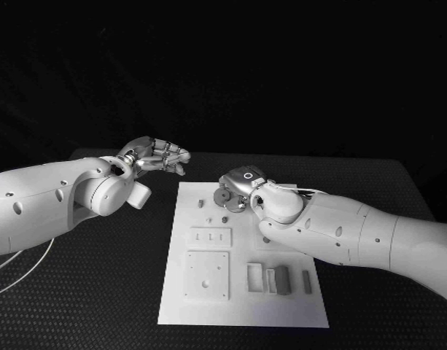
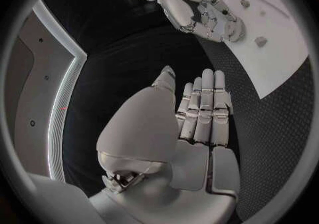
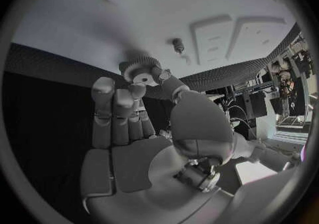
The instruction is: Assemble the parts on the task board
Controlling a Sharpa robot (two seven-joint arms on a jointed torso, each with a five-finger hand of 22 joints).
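Note:
The white task board (image 1: pixel 286 310) lies in the middle of the black table. My right hand (image 1: pixel 240 188) hovers over the board's far end and pinches a small grey gear (image 1: pixel 223 197) between thumb and a finger. In the right wrist view the gear (image 3: pixel 140 69) sits at the fingertips, just above the board (image 3: pixel 133 6) and near a small peg (image 3: pixel 178 46). My left hand (image 1: pixel 156 156) hangs off the board's far left corner, holding nothing. Its fingers (image 2: pixel 202 109) are partly curled side by side. The left wrist view also shows my right hand (image 2: pixel 199 11) at the board (image 2: pixel 279 59).
Small loose pieces (image 1: pixel 211 220) lie on the board just below the right hand. Two raised square plates (image 1: pixel 208 237) (image 1: pixel 206 275) sit on the board's left half, and upright slot pieces (image 1: pixel 280 279) stand on its near right. Black table (image 1: pixel 97 292) surrounds the board.

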